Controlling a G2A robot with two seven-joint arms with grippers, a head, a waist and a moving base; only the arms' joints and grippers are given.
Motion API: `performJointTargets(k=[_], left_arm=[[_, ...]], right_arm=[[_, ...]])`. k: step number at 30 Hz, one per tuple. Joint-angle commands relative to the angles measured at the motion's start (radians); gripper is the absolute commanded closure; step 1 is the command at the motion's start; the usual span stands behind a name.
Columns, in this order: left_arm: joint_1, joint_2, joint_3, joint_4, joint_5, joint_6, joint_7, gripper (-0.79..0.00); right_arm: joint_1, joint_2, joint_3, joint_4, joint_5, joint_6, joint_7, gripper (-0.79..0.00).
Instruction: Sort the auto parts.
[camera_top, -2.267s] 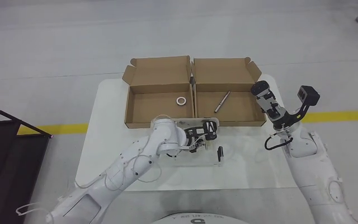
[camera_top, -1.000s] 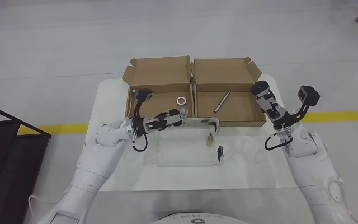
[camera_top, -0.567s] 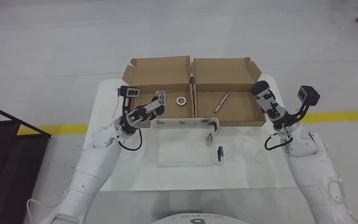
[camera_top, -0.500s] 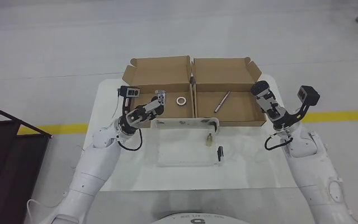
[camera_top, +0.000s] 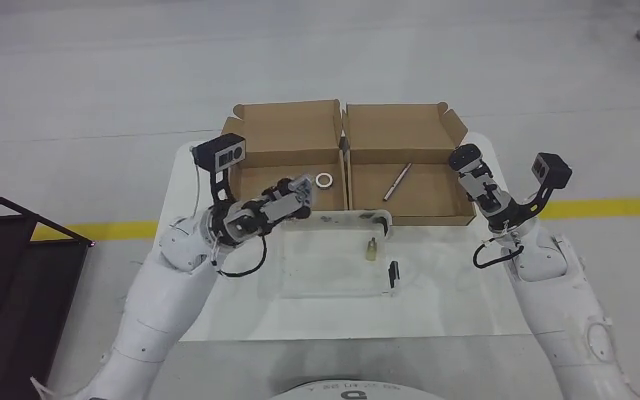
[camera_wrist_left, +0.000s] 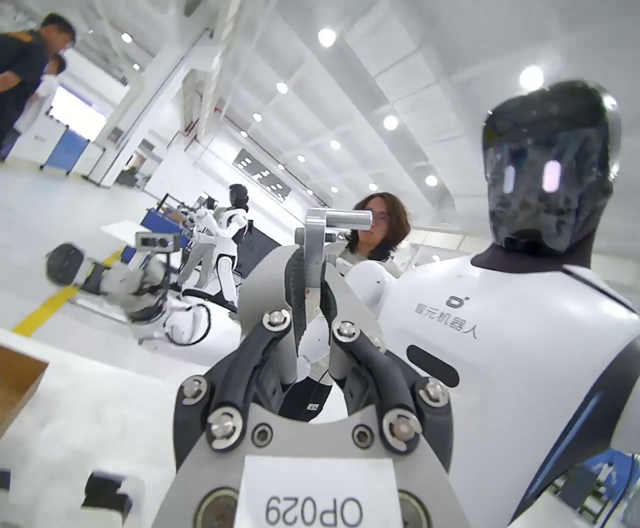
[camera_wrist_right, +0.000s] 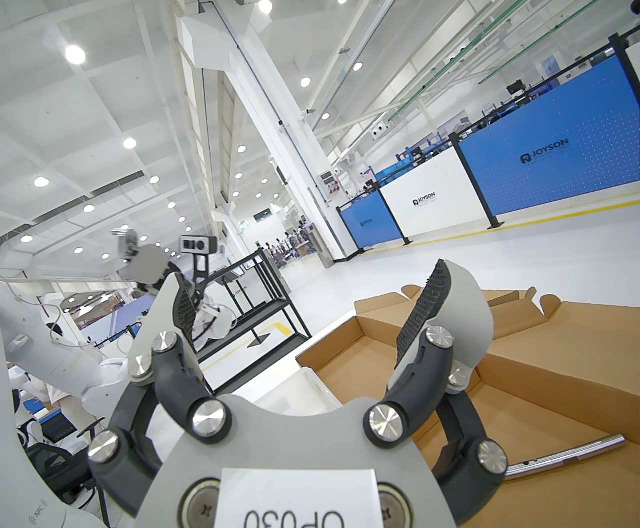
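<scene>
From above, at 12 o'clock on the white bench (camera_top: 450, 290): two open cardboard boxes, side by side and touching, lids folded back. In the left box (camera_top: 285, 128), close to its 3 o'clock wall, a small metal ring (camera_top: 324, 180) flat on the cardboard floor. In the right box (camera_top: 400, 128), in its 9 o'clock half, a slim metal rod (camera_top: 397, 182) lying aslant, well apart from the ring, with the two inner walls between them. At 6 o'clock of the boxes, about the bench's middle, a clear tray (camera_top: 310, 275) holding two small parts toward its 3 o'clock end: a brass-coloured piece (camera_top: 371, 250) and, near it at 5 o'clock, a black piece (camera_top: 394, 272).

At about 8 o'clock of the ring, over the front wall of the left box: the left gripper (camera_top: 297, 189). Fingers (camera_wrist_left: 295, 280) pressed together on a silver bracket (camera_wrist_left: 342, 219), a flat plate with a short cylinder across its far end. Pinches the plate only; cylinder out beyond the fingertips, untouched. Turned upward, away from the bench top.

At 3 o'clock of the right box, over its side wall: the right gripper (camera_top: 464, 157). Fingers (camera_wrist_right: 435, 300) spread wide apart, aimed across both boxes toward 9 o'clock. Rod on the box floor well below them, touching neither finger.
</scene>
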Motion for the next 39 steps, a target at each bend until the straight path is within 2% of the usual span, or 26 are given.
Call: performJointTargets(k=[1, 6, 14, 17, 22, 28, 31, 36, 39], left_arm=[[-0.002, 0.023, 0.044, 0.005, 0.006, -0.079, 0.081, 0.000], [-0.025, 0.063, 0.088, 0.027, -0.099, -0.091, 0.093, 0.000], [-0.038, 0.093, 0.087, 0.058, -0.134, -0.091, 0.093, 0.000], [-0.036, 0.108, 0.020, 0.172, 0.042, -0.091, 0.094, 0.000], [-0.005, 0.091, -0.089, 0.191, 0.183, -0.091, 0.138, 0.000], [0.066, 0.064, -0.195, 0.119, 0.563, -0.091, 0.364, 0.000], [0.116, 0.049, -0.239, 0.057, 0.786, -0.039, 0.516, 0.000], [0.174, 0.033, -0.232, -0.024, 0.969, 0.011, 0.658, 0.000], [0.185, 0.030, -0.224, -0.034, 1.007, 0.017, 0.687, 0.000]], right_arm=[[0.000, 0.000, 0.000, 0.000, 0.000, 0.000, 0.000, -0.785], [0.000, 0.000, 0.000, 0.000, 0.000, 0.000, 0.000, -0.785], [0.000, 0.000, 0.000, 0.000, 0.000, 0.000, 0.000, -0.785], [0.000, 0.000, 0.000, 0.000, 0.000, 0.000, 0.000, -0.785], [0.000, 0.000, 0.000, 0.000, 0.000, 0.000, 0.000, -0.785], [0.000, 0.000, 0.000, 0.000, 0.000, 0.000, 0.000, -0.785], [0.000, 0.000, 0.000, 0.000, 0.000, 0.000, 0.000, -0.785], [0.000, 0.000, 0.000, 0.000, 0.000, 0.000, 0.000, -0.785], [0.000, 0.000, 0.000, 0.000, 0.000, 0.000, 0.000, -0.785]])
